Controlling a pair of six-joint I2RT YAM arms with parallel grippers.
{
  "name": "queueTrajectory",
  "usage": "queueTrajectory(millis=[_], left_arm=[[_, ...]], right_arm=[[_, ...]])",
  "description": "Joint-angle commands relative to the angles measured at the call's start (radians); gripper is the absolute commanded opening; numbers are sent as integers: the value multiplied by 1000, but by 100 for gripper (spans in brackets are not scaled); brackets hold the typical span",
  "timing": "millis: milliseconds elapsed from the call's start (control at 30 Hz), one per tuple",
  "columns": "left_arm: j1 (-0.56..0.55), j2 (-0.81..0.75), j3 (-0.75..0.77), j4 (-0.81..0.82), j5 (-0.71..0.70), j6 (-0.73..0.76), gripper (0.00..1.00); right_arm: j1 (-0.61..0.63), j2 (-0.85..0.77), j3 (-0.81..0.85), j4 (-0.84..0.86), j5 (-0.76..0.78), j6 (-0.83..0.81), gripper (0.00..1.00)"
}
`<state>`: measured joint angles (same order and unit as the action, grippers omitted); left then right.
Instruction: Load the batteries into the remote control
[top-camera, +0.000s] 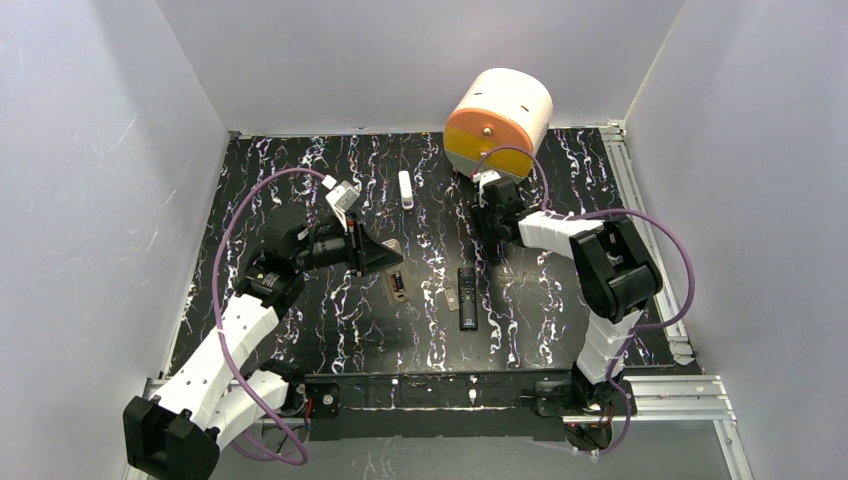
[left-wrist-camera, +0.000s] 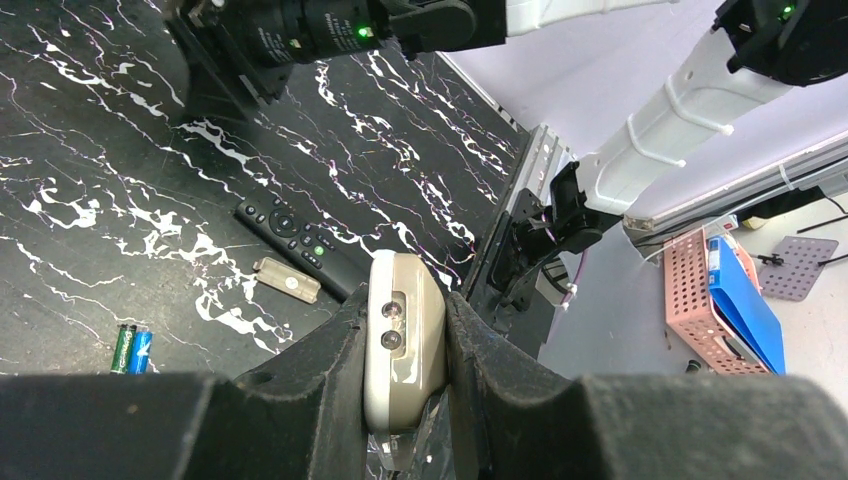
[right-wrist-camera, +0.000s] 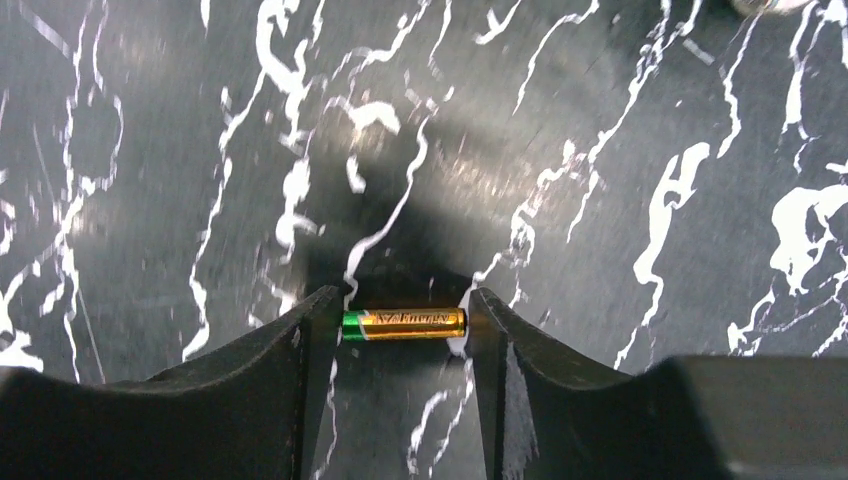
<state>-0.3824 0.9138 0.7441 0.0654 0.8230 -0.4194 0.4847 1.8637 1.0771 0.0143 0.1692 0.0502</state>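
I found the left gripper (left-wrist-camera: 405, 305) clamped narrowly on the remote control (left-wrist-camera: 410, 350), tan back exposed, evidently steadied to receive cells. The right gripper (right-wrist-camera: 403, 298), jaws half open, pinched a gold battery (right-wrist-camera: 405, 323) end to end over the table (right-wrist-camera: 600, 150), presumably for insertion.

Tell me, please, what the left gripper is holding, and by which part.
The left gripper holds the remote control. It is pinched by two opposite sides, with one finger pressing on each.
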Motion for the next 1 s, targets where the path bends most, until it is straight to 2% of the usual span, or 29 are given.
queueTrajectory(millis=[0, 233, 367, 567, 733, 833, 967], left_arm=[[3, -17, 12, 0, 2, 6, 0], [4, -15, 12, 2, -1, 4, 0], [3, -18, 8, 1, -4, 9, 0], [3, -20, 4, 1, -9, 10, 0], [3, -26, 3, 2, -7, 11, 0], [3, -34, 0, 2, -5, 11, 0], [4, -41, -3, 4, -6, 10, 0]], right_arm=[[12, -21, -54, -244, -36, -114, 60], [14, 13, -17, -318, -38, -141, 70], [12, -7, 7, -299, -55, -81, 76], [11, -119, 6, -314, 77, 260, 77], [12, -211, -51, -484, 153, 623, 77], [16, -258, -89, -564, 212, 740, 76], [17, -302, -131, -590, 265, 819, 73]])
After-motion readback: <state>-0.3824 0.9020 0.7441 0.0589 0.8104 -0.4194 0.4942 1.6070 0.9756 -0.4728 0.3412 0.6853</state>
